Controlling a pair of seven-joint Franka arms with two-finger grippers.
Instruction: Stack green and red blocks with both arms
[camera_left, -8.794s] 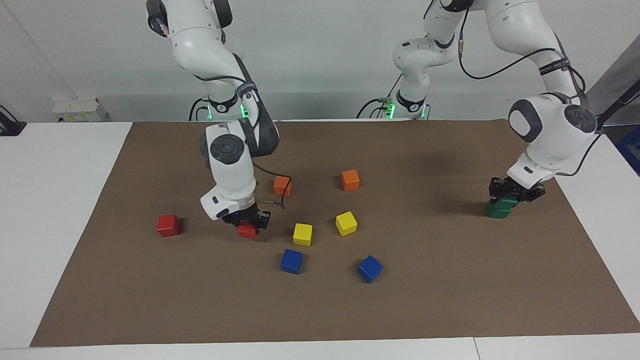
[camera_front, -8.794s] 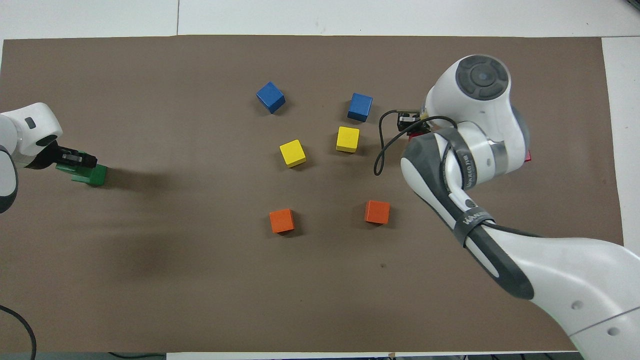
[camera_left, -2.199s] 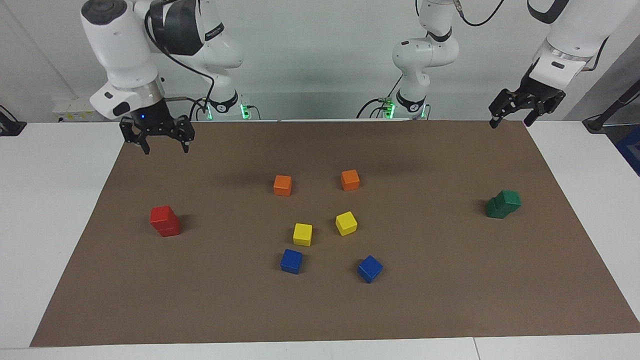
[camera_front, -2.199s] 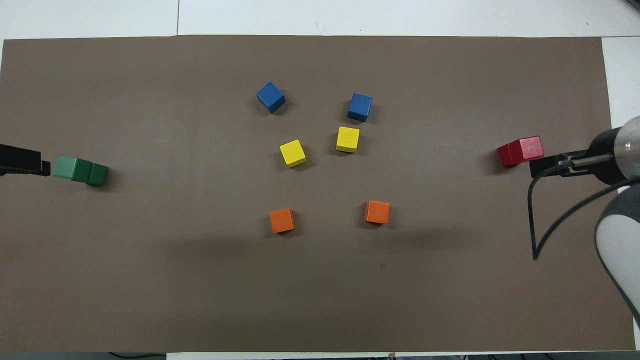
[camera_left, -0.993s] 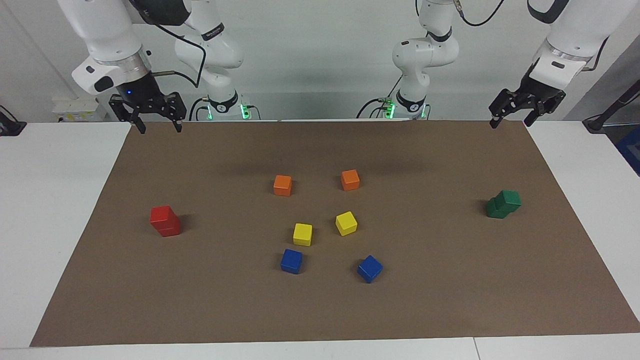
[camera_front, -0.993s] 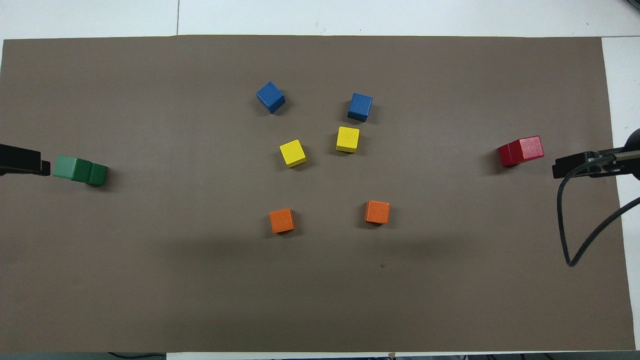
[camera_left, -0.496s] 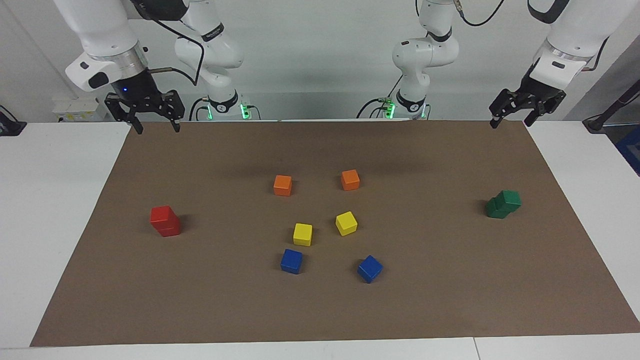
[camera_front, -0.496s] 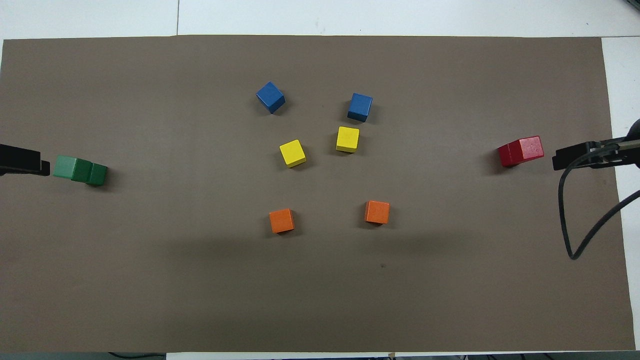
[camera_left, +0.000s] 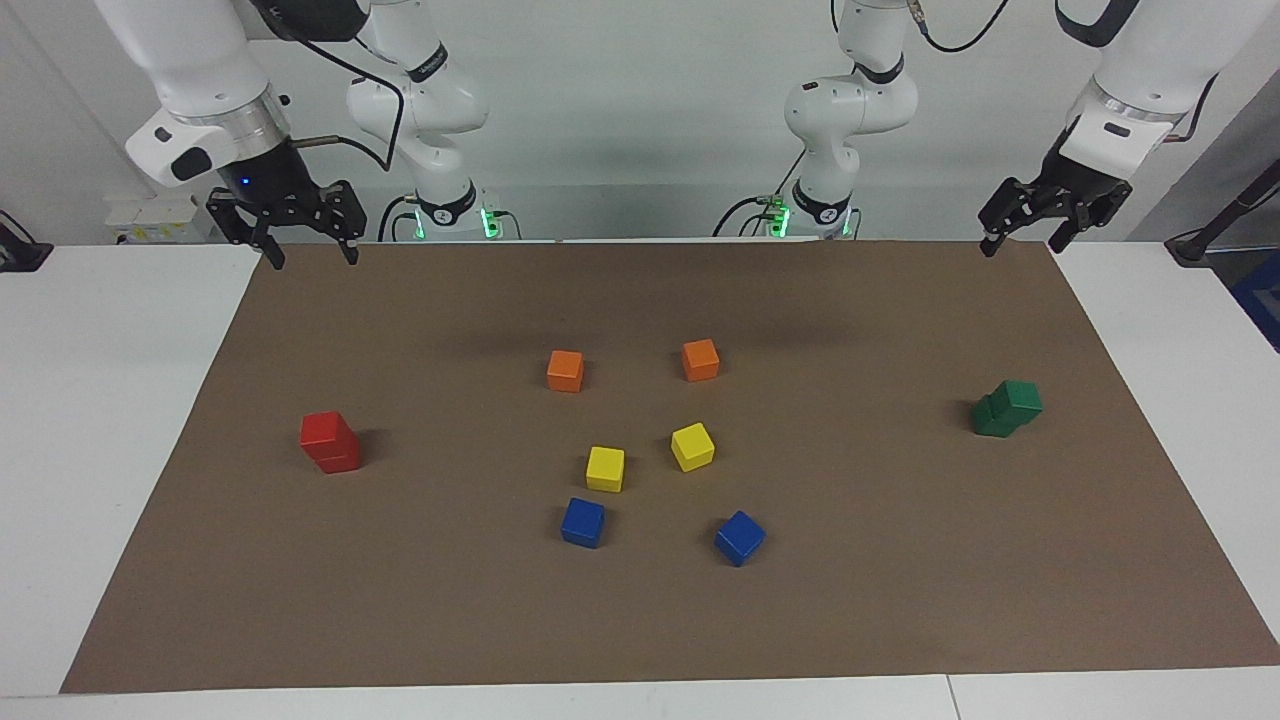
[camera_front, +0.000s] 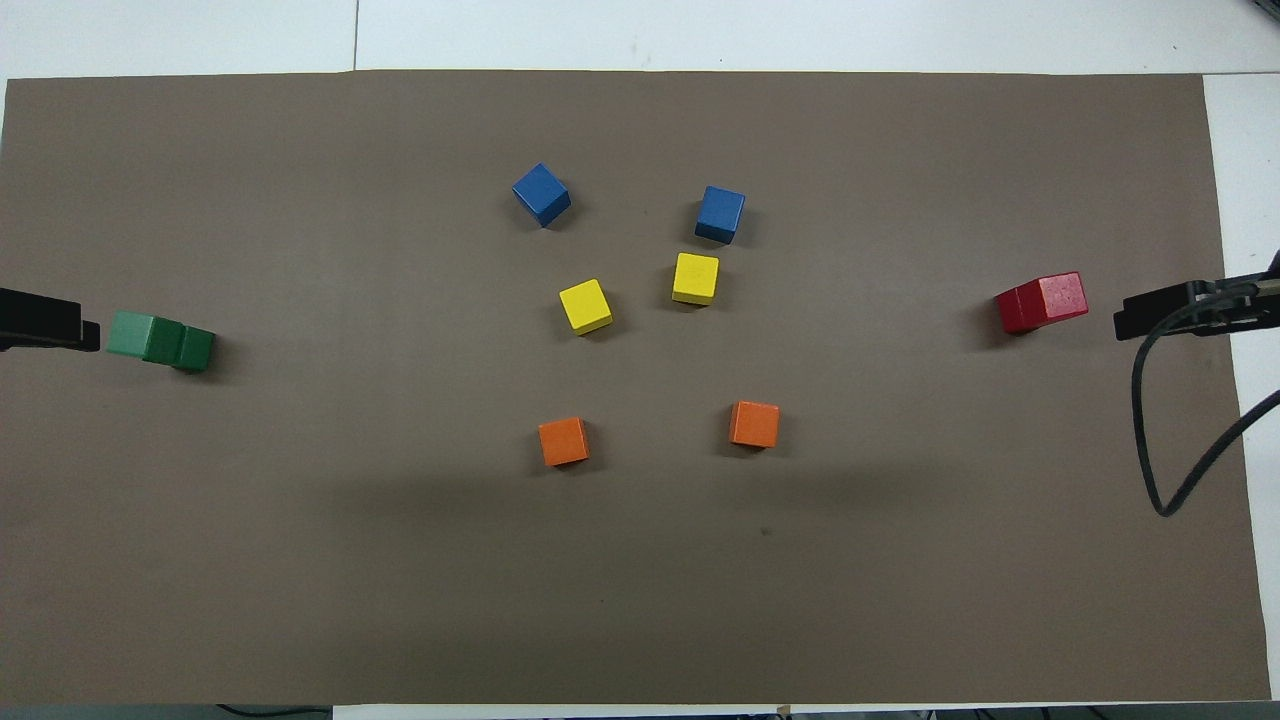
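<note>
The red blocks (camera_left: 329, 442) stand as a stack of two on the brown mat (camera_left: 860, 600), the upper one set a little askew on the lower; the stack sits toward the right arm's end of the mat, well apart from the cluster of other cubes; nothing touches it. The green blocks (camera_left: 1007, 408) make a second stack of two, the top one shifted off-centre on the one beneath; this stack is at the left arm's end of the mat, about as far from the robots as the red stack.

Between the two stacks lies the loose cluster: the orange cubes (camera_left: 565, 370) are nearer to the robots than the red stack; the yellow cubes (camera_left: 605, 468) lie about level with it or slightly farther; the blue cubes (camera_left: 583, 522) are farther from the robots than the red stack; none of them touch.

The right gripper (camera_left: 308, 256) hangs in the air about midway between the mat's near and far edges, at the red stack's end, its fingers spread wide and holding nothing; the left gripper (camera_left: 1020, 238) hangs also about midway between those edges, at the green stack's end, fingers likewise apart and empty. Both arms wait, raised.
</note>
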